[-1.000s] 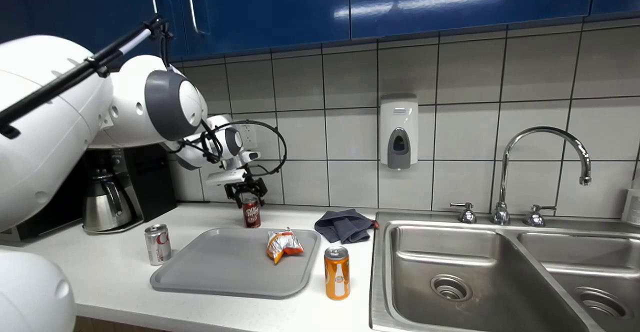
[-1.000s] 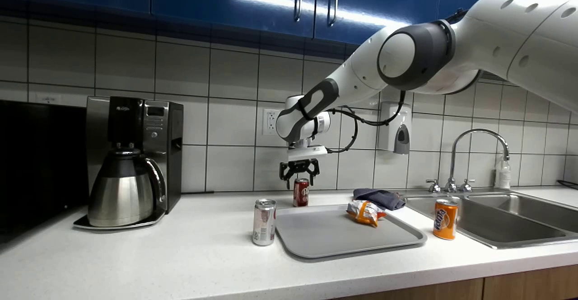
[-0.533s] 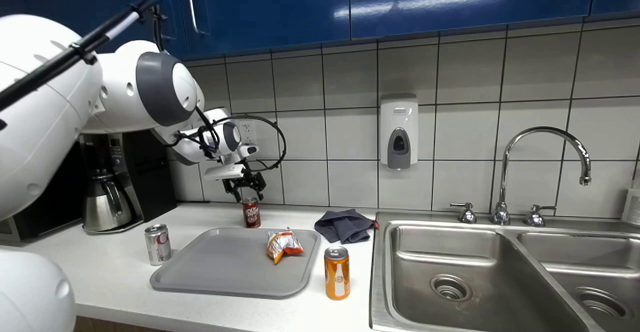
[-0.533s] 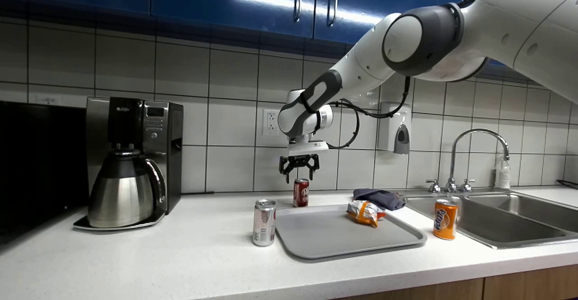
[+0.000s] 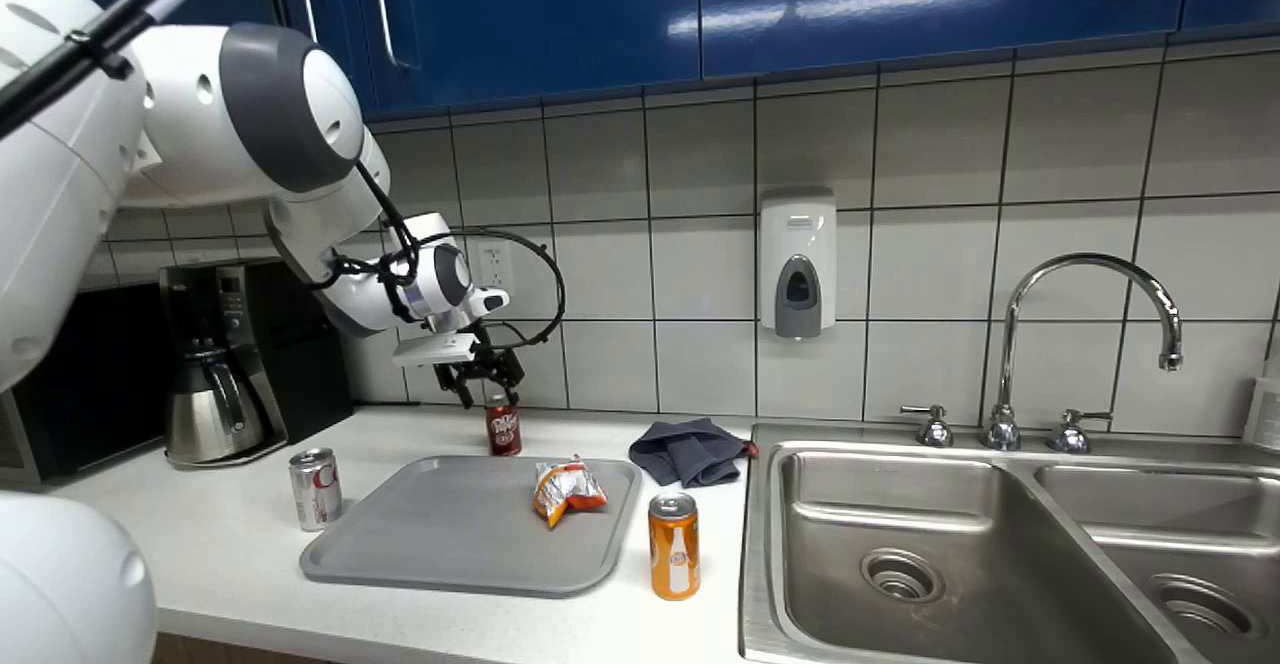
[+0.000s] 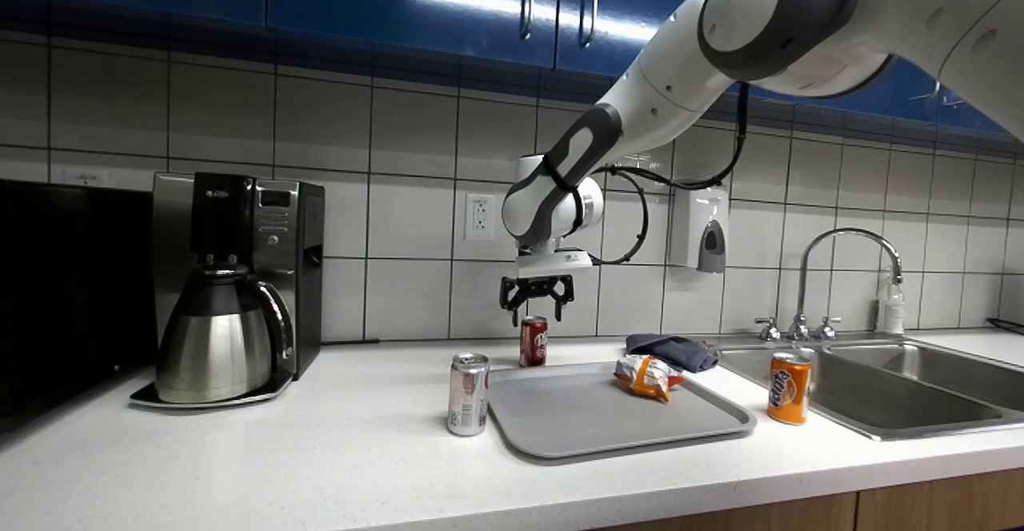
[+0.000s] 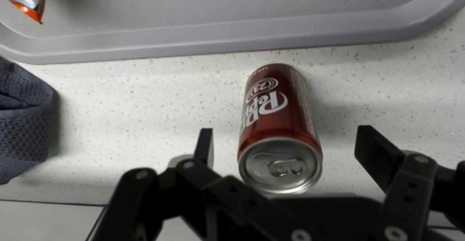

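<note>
Evidently, no grip is made and nothing is lifted: from a distance I watch the red can stand upright on the counter, between the counter's back edge and the back edge of the gray tray, a narrow strip apart from the tray. I judge the can settled on its base. A snack bag lies on the tray near its back corner toward the sink, with a dark cloth on the counter beyond that corner. A silver can stands just beside the tray's edge facing the coffee maker; an orange can stands near the opposite edge.

My gripper hangs spread wide at the red can, its fingers one to each side in the wrist view, both apart from the can. It holds nothing and, as far as I see, touches nothing. Whether the fingertips are above the can's rim or level with it, I cannot tell from the exterior views.
</note>
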### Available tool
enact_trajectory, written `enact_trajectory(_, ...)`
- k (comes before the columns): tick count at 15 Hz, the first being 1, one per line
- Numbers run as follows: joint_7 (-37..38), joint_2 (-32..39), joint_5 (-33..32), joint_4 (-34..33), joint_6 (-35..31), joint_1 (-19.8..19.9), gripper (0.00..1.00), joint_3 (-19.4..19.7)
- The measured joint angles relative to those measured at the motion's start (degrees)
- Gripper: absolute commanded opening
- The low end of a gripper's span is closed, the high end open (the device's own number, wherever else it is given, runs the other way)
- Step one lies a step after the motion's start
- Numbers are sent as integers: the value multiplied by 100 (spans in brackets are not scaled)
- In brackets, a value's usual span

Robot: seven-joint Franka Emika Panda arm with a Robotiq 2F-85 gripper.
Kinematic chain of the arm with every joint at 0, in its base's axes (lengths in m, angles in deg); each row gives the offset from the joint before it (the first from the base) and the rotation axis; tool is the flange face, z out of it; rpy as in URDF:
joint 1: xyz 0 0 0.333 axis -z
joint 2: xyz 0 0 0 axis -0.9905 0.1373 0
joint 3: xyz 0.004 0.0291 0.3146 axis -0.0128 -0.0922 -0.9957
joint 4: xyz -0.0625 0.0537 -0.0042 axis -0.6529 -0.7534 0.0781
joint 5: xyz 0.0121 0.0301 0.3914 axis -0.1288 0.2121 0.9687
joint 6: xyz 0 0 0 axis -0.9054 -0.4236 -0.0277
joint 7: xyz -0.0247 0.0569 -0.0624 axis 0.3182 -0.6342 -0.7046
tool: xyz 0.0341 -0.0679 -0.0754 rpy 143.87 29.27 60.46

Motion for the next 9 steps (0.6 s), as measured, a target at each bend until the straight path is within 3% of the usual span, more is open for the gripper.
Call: enact_trajectory(9,1247,-1295,-852,2063,-463,-415,100,400)
